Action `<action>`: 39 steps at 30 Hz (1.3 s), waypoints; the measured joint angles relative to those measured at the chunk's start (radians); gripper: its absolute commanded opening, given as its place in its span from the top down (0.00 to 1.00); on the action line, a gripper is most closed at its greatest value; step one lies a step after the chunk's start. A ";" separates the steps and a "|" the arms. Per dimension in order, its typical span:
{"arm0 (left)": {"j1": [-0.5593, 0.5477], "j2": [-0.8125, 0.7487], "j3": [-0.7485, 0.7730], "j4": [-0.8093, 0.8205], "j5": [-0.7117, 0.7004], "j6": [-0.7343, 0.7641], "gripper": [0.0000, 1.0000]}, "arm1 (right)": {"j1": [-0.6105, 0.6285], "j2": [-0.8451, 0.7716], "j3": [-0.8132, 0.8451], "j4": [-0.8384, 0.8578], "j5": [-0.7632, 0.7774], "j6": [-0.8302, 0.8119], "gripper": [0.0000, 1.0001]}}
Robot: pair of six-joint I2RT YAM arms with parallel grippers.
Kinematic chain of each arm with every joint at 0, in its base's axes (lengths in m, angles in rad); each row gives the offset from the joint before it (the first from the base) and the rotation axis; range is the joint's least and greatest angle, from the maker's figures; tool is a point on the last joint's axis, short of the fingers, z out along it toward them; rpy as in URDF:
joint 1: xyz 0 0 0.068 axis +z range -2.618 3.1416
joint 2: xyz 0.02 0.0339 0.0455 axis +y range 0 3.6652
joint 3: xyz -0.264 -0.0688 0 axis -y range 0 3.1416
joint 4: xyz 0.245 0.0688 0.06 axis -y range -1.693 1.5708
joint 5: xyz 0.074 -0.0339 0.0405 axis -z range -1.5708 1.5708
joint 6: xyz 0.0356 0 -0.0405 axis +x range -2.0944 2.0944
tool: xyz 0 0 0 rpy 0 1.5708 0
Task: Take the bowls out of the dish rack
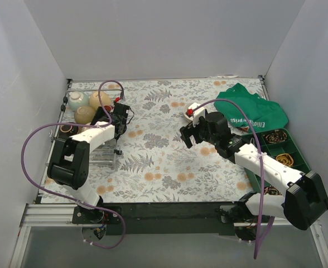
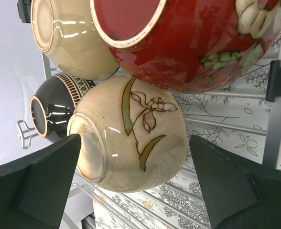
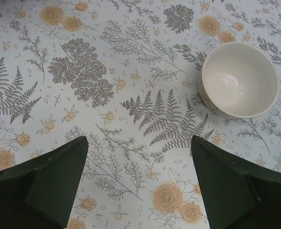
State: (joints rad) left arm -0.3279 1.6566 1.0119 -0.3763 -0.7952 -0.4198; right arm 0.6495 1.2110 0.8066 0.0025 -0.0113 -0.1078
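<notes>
Left end effector (image 2: 135, 160) gapes wide around the beige flowered bowl (image 2: 131, 114), upside down in the dish rack (image 1: 105, 158) against the red bowl (image 2: 178, 52), which a careless lift could roll loose; right end effector (image 3: 139, 143) wide, empty.

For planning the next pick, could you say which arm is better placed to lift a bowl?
Left: its open tool frames the beige flower bowl in the dish rack; the right tool hangs over tablecloth.

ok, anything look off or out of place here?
Nothing spilled or broken. One oddity: a green cloth lies crumpled at the far edge of the green compartment tray. The bowls in the dish rack stand upside down, crowded together.
</notes>
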 measured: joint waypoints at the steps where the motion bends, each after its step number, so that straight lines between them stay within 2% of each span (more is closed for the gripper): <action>1: 0.001 0.001 0.000 0.003 -0.001 -0.002 0.02 | 0.000 0.002 0.000 0.000 0.000 0.000 0.03; 9: 0.013 0.021 0.008 0.006 -0.022 -0.040 0.02 | 0.000 0.015 0.000 0.000 0.000 0.000 0.03; 29: 0.003 0.100 0.107 -0.164 -0.134 -0.245 0.02 | 0.000 0.022 0.000 0.000 0.000 0.000 0.03; 39: -0.005 0.032 0.064 -0.171 -0.086 -0.271 0.02 | 0.000 0.023 0.000 0.000 0.000 0.001 0.03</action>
State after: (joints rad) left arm -0.3328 1.6890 1.0763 -0.5472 -0.8810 -0.6907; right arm 0.6495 1.2339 0.8066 0.0029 -0.0116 -0.1070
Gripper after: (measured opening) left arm 0.981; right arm 0.970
